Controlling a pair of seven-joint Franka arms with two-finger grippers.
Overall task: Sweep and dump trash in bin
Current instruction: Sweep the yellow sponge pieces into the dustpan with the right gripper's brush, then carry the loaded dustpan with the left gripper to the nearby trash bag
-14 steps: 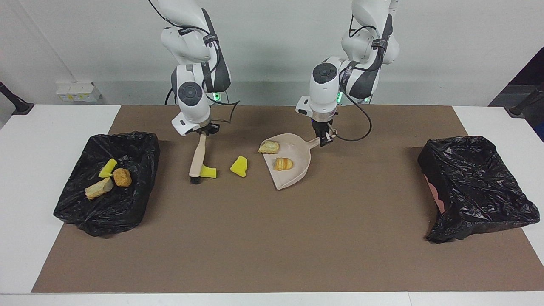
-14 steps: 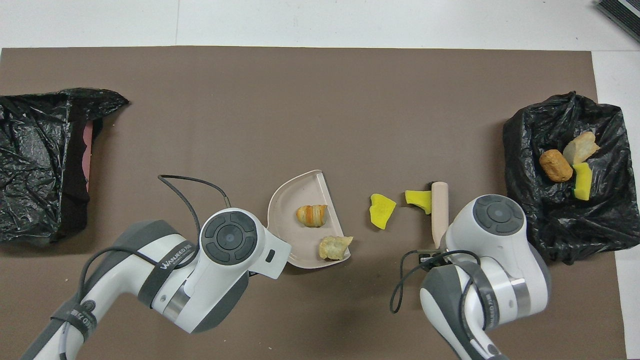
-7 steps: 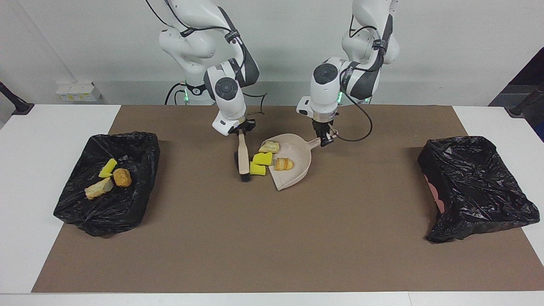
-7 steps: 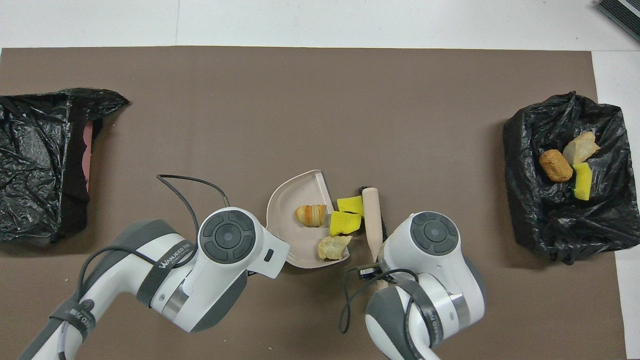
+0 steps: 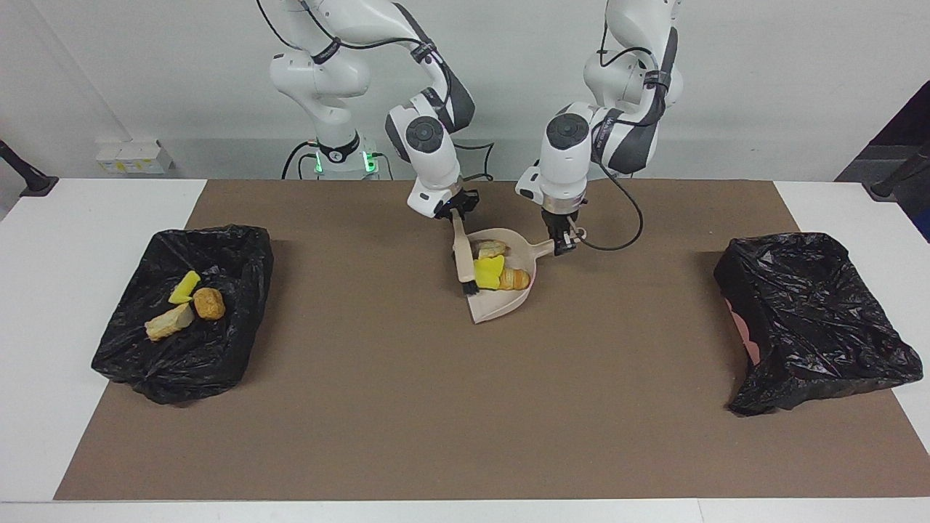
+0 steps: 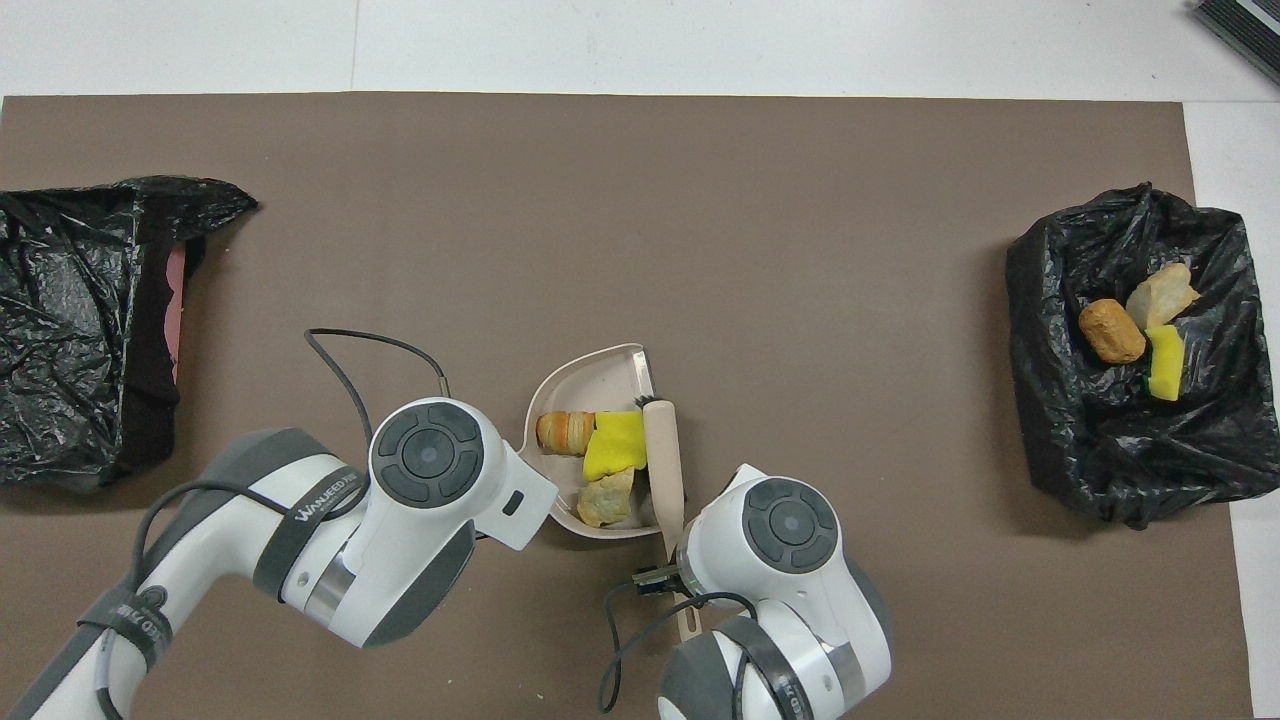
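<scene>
Brown matting [image 5: 450, 407] covers the middle of a white table, and at the right arm's end of it sits a bin lined with black plastic [image 5: 185, 312]. Three of the scraps lie inside that bin: a yellow sponge piece [image 5: 184, 287], a round brown bread chunk [image 5: 209, 303] and a pale crust [image 5: 168, 322], all touching or nearly touching one another.

Toward the middle of the table, the right gripper [image 5: 452, 209] is closed on the top of the beige brush handle [image 5: 461, 250], which slants down from the fingers so that the dark bristles [image 5: 468, 288] rest at the open lip of the dustpan [image 5: 501, 309]. Four scraps sit in the dustpan, just beside the brush and well below those fingers: a tan bread chunk [image 5: 491, 249] nearest the robots, a yellow sponge clump [image 5: 488, 273] (two pieces pressed together, as far as can be told) against the bristles, and a striped golden pastry piece [image 5: 514, 279] touching the sponge. In the overhead view the same four lie packed between the brush [image 6: 664, 462] and the pan's curved back wall [image 6: 545, 390].

Next along, the left gripper [image 5: 561, 240] is clamped on the dustpan's short handle [image 5: 543, 248], at the pan's end away from the brush; the scraps lie just beside those fingers, down in the pan.

At the left arm's end of the table stands a second black-lined bin [image 5: 810, 319], with a patch of pink showing at its side.
</scene>
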